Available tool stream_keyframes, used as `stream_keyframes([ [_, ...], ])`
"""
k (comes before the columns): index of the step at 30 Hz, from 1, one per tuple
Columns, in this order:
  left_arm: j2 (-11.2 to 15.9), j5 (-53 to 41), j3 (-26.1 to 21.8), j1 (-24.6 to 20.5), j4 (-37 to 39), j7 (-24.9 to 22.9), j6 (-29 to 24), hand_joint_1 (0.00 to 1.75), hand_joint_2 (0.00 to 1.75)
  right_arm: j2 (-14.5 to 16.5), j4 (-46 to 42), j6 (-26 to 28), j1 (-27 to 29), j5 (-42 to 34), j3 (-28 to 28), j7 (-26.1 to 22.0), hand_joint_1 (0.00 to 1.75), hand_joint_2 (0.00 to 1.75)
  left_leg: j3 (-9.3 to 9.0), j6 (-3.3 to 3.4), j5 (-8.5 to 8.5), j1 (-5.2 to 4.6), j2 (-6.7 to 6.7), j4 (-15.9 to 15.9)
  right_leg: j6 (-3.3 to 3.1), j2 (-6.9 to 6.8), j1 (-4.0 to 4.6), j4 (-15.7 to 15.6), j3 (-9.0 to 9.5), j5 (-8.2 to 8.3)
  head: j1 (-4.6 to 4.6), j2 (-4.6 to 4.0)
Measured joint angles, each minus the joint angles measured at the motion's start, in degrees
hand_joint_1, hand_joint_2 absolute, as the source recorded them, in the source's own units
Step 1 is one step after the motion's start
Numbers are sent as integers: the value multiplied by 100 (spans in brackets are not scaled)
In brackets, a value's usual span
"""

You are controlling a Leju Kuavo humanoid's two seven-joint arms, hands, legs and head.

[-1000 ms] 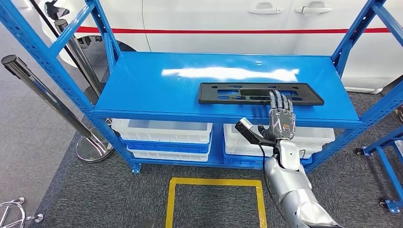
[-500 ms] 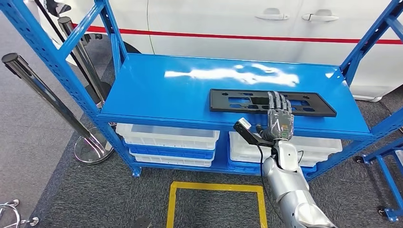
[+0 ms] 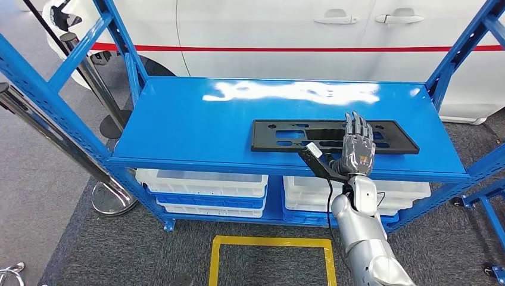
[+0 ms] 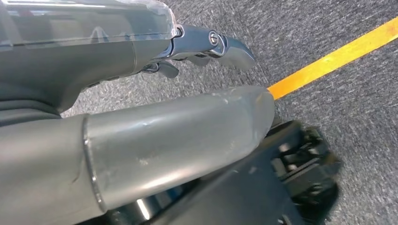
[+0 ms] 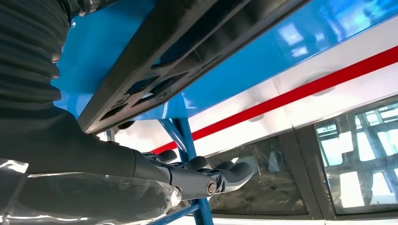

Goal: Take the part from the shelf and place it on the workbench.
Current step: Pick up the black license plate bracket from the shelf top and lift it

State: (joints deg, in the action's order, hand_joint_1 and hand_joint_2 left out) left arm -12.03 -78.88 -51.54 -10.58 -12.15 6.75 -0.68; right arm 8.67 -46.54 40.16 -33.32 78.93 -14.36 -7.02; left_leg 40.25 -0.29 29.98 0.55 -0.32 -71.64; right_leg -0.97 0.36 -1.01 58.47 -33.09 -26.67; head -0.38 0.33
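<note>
Black plastic part (image 3: 333,136) lies flat on the blue shelf (image 3: 196,125), toward its front edge, at about 5 o'clock of the deck. Right hand (image 3: 357,149) hovers over the part's right half, fingers straight and apart, holding nothing. Left hand (image 4: 141,140) hangs near the floor, empty. Grasp, lift and carry to the workbench all remain.

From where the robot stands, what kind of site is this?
Probably an automotive workshop or assembly test area. A white car is parked behind a blue steel shelf, which holds a black plastic part under the right hand, with storage bins below and a yellow floor marking.
</note>
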Motion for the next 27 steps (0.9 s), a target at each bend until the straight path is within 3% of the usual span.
stream_keyframes([
  [1, 1, 5, 0, 3, 0, 0, -2, 0, 0, 7, -3, 0, 3, 11, -11, -3, 0, 175, -126, 27, -297, -1, 0, 407, 12, 3, 1, 1, 58, -44, 1, 0],
  [3, 3, 17, 0, -9, 0, 6, -6, 0, 0, 19, -10, -2, -4, 27, -30, -10, 0, 175, -387, 92, -628, -32, -2, 1074, 50, 6, 16, 0, 128, -109, 2, 0],
  [5, 5, 42, -1, -25, 0, 46, -11, 0, 0, 26, -13, -2, -5, 34, -49, -16, 0, 175, -475, 141, -608, -64, -6, 1276, 103, 6, 23, -8, 121, -125, 3, 0],
  [8, 0, 91, -4, -20, 0, 137, -16, 0, 0, 30, -40, 1, -3, 39, -74, -22, 0, 175, -526, 212, -593, -31, -6, 1389, 186, -4, 20, 55, 94, -203, 5, 0],
  [10, -9, 110, -4, -32, 0, 170, -17, 0, 0, 30, -62, 1, -12, 39, -99, -24, 0, 175, -570, 272, -590, -10, 1, 1438, 216, -8, 19, 529, -140, -454, 6, 0],
  [12, -16, 126, -4, -49, 0, 182, -16, 0, 0, 30, -63, -1, 12, 39, -126, -25, 0, 175, -579, 312, -565, -13, 3, 1433, 233, -7, 21, 1278, -578, -730, 5, 0],
  [13, -18, 131, -5, -50, 0, 184, -16, 0, 0, 30, -62, -1, 34, 39, -136, -26, 0, 175, -585, 320, -549, -14, 1, 1424, 243, -8, 16, 1520, -750, -753, 6, 0],
  [14, -19, 132, -5, -47, 0, 184, -16, 0, 0, 30, -63, -1, 50, 39, -144, -26, 0, 175, -595, 319, -528, -13, -2, 1409, 249, -9, 9, 1558, -825, -660, 6, 0],
  [15, -20, 134, -6, -43, 0, 184, -17, 0, 0, 30, -66, -1, 57, 39, -149, -26, 0, 175, -610, 310, -499, -11, -6, 1386, 253, -11, -1, 1381, -790, -462, 6, 0],
  [16, -22, 134, -7, -41, 0, 183, -17, 0, 0, 30, -71, -1, 56, 39, -151, -28, 0, 175, -628, 295, -461, -9, -10, 1355, 252, -16, -13, 1025, -661, -204, 7, 0],
  [18, -29, 133, -7, -48, 0, 166, -32, 0, 0, 31, -80, -2, 53, 35, -158, -42, 1, 175, -633, 246, -387, -24, -16, 1282, 234, -23, -14, 390, -402, 95, 4, 0],
  [19, -32, 132, -7, -53, 0, 157, -41, 0, 0, 31, -84, -1, 55, 33, -162, -52, 45, 175, -625, 220, -365, -33, -15, 1256, 217, -22, -6, 224, -338, 131, 4, 0],
  [22, -32, 125, -7, -60, 0, 229, -35, 0, 0, 25, -91, -1, 52, 11, -178, -82, 175, 175, -615, 147, -337, -41, -12, 1250, 135, -9, 7, 158, -319, 99, 4, 0],
  [24, -33, 113, -5, -69, 0, 344, -31, 0, 0, 18, -92, -1, 35, -21, -189, -131, 175, 175, -552, 88, -194, -34, -5, 1058, 67, -9, -15, 124, -275, 101, 4, 0],
  [27, -37, 104, 0, -89, 0, 503, -56, 0, 0, 16, -92, -1, 28, -67, -215, -237, 175, 175, -76, 12, 286, -9, 0, 35, 9, -14, -18, 107, -234, 86, 2, 0],
])
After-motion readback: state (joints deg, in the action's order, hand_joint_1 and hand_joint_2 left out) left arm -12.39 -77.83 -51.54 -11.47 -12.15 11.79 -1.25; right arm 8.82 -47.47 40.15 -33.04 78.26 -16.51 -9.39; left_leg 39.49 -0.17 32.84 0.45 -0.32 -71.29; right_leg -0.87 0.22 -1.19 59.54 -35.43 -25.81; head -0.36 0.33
